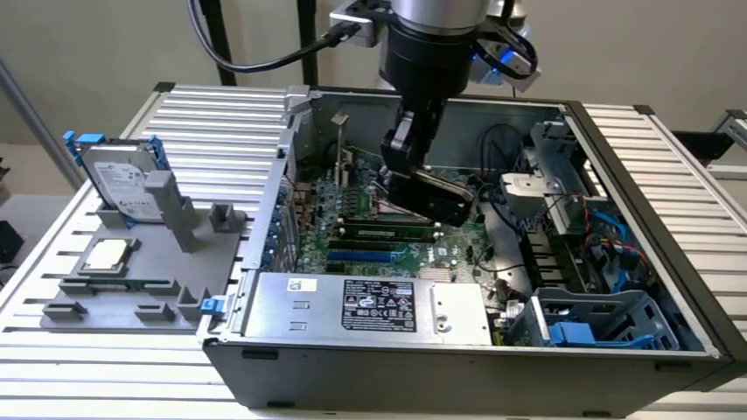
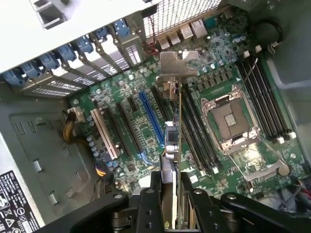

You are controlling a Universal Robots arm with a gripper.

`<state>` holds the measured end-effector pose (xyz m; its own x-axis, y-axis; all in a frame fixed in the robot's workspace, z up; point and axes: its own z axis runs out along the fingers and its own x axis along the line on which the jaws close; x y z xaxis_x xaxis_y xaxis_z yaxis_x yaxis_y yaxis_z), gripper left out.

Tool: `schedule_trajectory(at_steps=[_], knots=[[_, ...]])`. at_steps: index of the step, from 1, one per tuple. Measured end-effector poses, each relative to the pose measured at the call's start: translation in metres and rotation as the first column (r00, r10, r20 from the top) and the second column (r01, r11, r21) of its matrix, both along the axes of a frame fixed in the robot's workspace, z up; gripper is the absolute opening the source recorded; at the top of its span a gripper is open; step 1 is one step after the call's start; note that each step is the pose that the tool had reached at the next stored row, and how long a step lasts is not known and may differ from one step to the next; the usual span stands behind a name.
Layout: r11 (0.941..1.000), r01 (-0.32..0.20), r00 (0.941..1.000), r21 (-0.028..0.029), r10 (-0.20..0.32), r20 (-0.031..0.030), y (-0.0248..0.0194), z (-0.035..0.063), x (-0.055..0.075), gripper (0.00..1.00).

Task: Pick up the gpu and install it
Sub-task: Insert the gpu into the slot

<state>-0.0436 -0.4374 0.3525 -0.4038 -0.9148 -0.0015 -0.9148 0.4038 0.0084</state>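
**One graphics card, pinched on edge over the board**

One thin card is the only thing in the grip. The gripper (image 2: 170, 196) has its jaws drawn in to little more than the card's thickness, clamped on the graphics card (image 2: 173, 141), with a black finger (image 2: 147, 204) pressing on each flat face. The card runs straight out ahead of the fingertips and ends in a bent silver metal bracket at its far end.

In the exterior view the gripper (image 1: 411, 175) hangs inside the open computer case (image 1: 653, 175), and the graphics card (image 1: 450, 199) sits slanted just below it, close over the green motherboard (image 2: 228, 63). I cannot tell whether its lower edge touches a slot yet.

The card looks light and stiff, but probably fragile. It is a circuit board with a cooler, small soldered parts and a row of edge contacts that would not take scraping or twisting. The flat faces near the upper edge, where the fingers sit, seem the safest hold. The bracket is hard and smooth, so likely slippery.

Directly under the card lie long, narrow plastic slots, among them a blue slot (image 2: 151, 121) just to one side. The square metal-framed processor socket (image 2: 228, 119) is on the other side. Outside the case, well apart from the gripper, a silver hard drive (image 1: 122, 184) with blue rails stands in a grey tray (image 1: 175, 293).
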Motion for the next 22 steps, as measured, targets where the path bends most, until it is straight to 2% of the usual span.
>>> schedule_trajectory(at_steps=[4, 8, 11, 18, 22], knots=[[0.9973, -0.073, 0.9973, 0.0001, 0.073, 0.0, 0.0, -0.0026, 0.0, 0.0], [0.9894, -0.145, 0.9894, 0.0, 0.145, 0.0, 0.0, -0.0052, 0.0, 0.0], [0.9802, -0.198, 0.9802, 0.0001, 0.198, 0.0001, 0.0, -0.0072, 0.0, 0.0], [0.95, -0.312, 0.95, 0.0002, 0.312, 0.0001, -0.0002, -0.0141, 0.0, 0.0], [0.9413, -0.338, 0.9413, 0.0056, 0.338, 0.0019, -0.0032, -0.0205, -0.001, 0.0]])
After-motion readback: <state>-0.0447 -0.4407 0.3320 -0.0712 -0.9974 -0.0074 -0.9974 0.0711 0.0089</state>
